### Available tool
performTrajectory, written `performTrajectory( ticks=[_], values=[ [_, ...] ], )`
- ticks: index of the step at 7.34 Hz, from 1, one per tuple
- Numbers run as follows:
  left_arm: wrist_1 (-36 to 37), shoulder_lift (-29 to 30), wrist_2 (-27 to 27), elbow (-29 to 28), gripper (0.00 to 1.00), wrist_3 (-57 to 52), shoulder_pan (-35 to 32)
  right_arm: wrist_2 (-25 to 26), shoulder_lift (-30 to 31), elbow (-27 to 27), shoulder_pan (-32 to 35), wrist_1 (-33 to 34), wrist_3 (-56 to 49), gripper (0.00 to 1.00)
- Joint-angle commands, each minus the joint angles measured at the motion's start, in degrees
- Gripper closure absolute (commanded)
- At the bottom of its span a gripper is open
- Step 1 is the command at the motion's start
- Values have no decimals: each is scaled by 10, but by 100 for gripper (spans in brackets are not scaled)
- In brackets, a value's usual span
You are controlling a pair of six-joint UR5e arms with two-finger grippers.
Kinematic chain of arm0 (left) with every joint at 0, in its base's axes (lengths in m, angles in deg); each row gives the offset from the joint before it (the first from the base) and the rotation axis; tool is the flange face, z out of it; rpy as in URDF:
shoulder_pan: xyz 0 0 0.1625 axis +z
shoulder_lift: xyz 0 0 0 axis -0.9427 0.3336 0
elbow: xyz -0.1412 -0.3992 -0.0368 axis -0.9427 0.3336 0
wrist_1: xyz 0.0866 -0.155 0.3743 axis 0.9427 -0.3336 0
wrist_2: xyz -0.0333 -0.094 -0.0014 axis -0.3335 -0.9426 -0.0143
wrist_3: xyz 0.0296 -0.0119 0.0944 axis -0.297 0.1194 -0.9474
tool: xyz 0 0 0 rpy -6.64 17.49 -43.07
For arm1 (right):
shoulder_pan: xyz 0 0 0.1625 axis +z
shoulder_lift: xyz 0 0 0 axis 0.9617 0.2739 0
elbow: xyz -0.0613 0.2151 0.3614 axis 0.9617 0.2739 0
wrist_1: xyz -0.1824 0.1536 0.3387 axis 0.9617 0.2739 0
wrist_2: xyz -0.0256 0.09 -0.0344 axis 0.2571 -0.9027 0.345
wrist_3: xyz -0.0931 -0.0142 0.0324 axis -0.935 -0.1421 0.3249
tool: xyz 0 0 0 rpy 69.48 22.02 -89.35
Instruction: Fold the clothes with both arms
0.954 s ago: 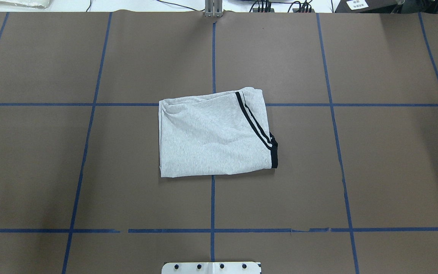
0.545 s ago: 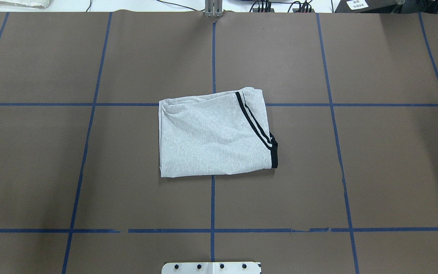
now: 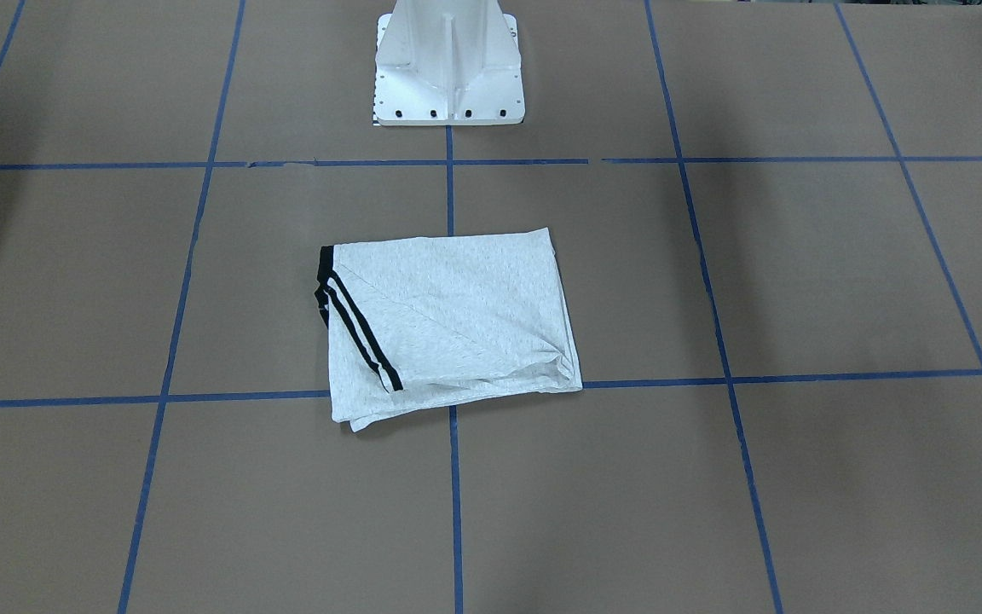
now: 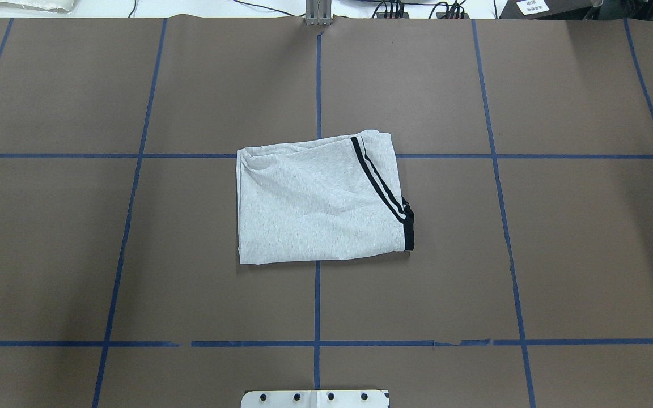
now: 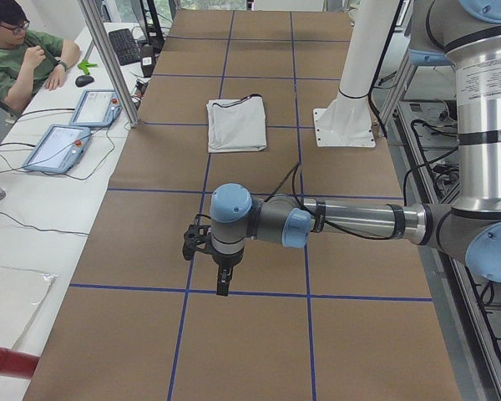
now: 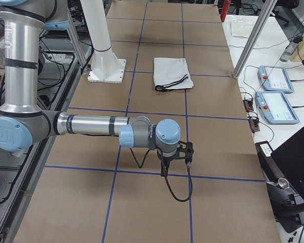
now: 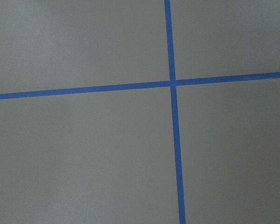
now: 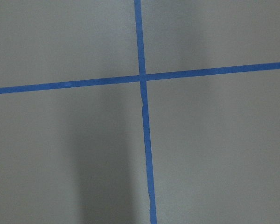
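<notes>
grey t-shirt point(image 4: 315, 209) lies folded into a compact rectangle at the middle of the brown paper-covered table point(image 4: 530, 85). it sits over a crossing of the blue tape lines point(image 4: 77, 155), out in front of the white pedestal point(image 3: 448, 60). its black double stripes slant across the end toward the robot's right, with black collar trim peeking out at that edge. the printed front is out of sight. the corner away from the robot, on its left side, looks a little bunched, and layers show along that far edge, but the stack sits flat.

neither arm touches it. the left hand point(image 5: 223, 280) hangs low over bare table well off to the robot's left, and the right hand point(image 6: 163, 168) likewise well off to its right. both wrist cameras show only paper and tape. i see the hands only from the side cameras, so i cannot tell whether their fingers are apart or together. no cloth hangs from either.

i judge the folding done or nearly so. at most the bunched corner needs smoothing.
</notes>
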Motion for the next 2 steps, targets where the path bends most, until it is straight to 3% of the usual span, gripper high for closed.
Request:
performTrajectory(
  ticks=[1,2],
  values=[
    [0,1,0,-1,1,0,0,-1,-1,0,0,0,0,0],
    [0,1,0,-2,1,0,0,-1,-1,1,0,0,0,0]
  ],
)
